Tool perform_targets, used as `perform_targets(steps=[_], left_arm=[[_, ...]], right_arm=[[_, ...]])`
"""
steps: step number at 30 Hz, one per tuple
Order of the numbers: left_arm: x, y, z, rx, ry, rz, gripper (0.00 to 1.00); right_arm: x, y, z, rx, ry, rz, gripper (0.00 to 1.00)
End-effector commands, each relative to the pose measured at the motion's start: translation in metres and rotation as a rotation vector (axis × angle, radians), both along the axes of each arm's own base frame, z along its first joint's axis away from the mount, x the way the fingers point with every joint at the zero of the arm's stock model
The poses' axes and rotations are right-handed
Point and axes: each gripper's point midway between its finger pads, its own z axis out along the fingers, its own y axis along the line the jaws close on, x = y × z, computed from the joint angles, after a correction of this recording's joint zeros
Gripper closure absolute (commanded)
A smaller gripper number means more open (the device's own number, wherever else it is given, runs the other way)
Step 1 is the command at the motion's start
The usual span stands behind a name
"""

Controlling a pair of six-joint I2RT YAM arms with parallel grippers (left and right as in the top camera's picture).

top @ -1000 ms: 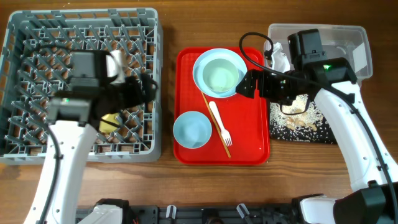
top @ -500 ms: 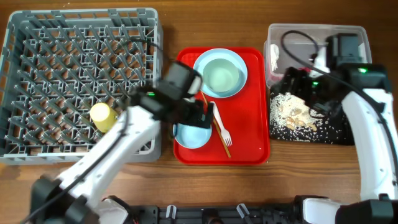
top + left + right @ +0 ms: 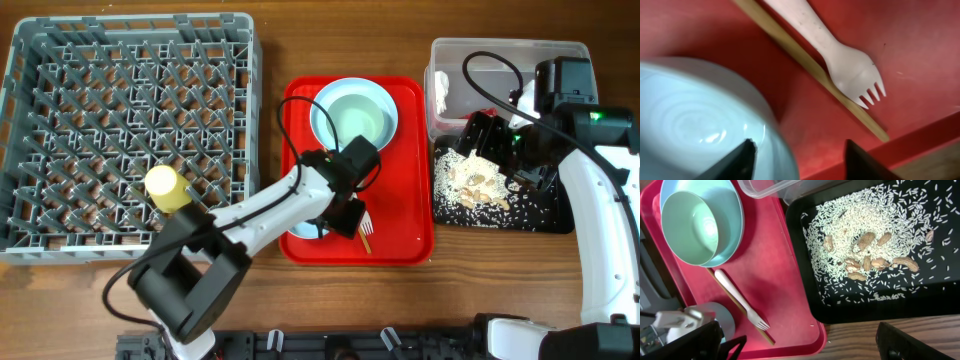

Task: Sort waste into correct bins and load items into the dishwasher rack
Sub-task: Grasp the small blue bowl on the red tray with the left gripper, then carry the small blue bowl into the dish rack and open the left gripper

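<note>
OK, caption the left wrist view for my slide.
Left gripper, jaws apart, straddling the rim of the pale blue bowl, white fork and chopstick alongside on the red tray.

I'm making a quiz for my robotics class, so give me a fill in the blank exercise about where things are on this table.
Each blank is a colour.
The ____ cup stands in the rack.
The fork lies on the ____ tray.
The rice is scattered in the ____ bin.
Missing words: yellow; red; black.
</note>
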Motion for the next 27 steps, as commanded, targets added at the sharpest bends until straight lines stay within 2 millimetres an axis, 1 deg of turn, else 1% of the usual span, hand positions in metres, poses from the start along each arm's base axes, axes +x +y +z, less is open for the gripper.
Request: perform_targets(steps=[1, 3, 6, 10, 13, 16, 18, 20, 22, 24, 27], left_arm=[[0.002, 0.001, -0.009, 0.026, 0.001, -0.003, 0.64], [0.004, 0.002, -0.009, 0.034, -0.008, -0.002, 0.76], [0.006, 0.005, -0.009, 0.050, -0.022, -0.001, 0.96], [0.008, 0.005, -0.005, 0.040, -0.029, 0.005, 0.96], [0.012, 0.002, 0.008, 0.019, -0.051, 0.010, 0.96], [0.024, -0.003, 0.037, -0.029, -0.100, 0.027, 0.96], [0.037, -0.002, 0.065, -0.073, -0.144, 0.055, 0.96], [0.051, 0.004, 0.103, -0.139, -0.186, 0.087, 0.96], [0.065, 0.016, 0.136, -0.199, -0.235, 0.121, 0.96], [0.079, 0.031, 0.163, -0.261, -0.288, 0.127, 0.96], [0.097, 0.063, 0.192, -0.347, -0.344, 0.167, 0.96]], right_arm=[[0.000, -0.003, 0.005, -0.024, -0.020, 0.013, 0.00], [0.000, -0.003, 0.005, -0.024, -0.019, 0.013, 0.00], [0.000, -0.003, 0.005, -0.024, -0.019, 0.013, 0.00], [0.000, -0.003, 0.005, -0.024, -0.019, 0.013, 0.00], [0.000, -0.003, 0.005, -0.024, -0.019, 0.014, 0.00], [0.000, -0.003, 0.004, -0.024, -0.018, 0.013, 0.00], [0.000, -0.003, 0.004, -0.023, -0.018, 0.013, 0.00], [0.000, -0.003, 0.004, -0.024, -0.017, 0.013, 0.00], [0.000, -0.003, 0.004, -0.024, -0.017, 0.014, 0.00], [0.000, -0.003, 0.004, -0.024, -0.017, 0.014, 0.00], [0.000, -0.003, 0.004, -0.024, -0.017, 0.014, 0.00]])
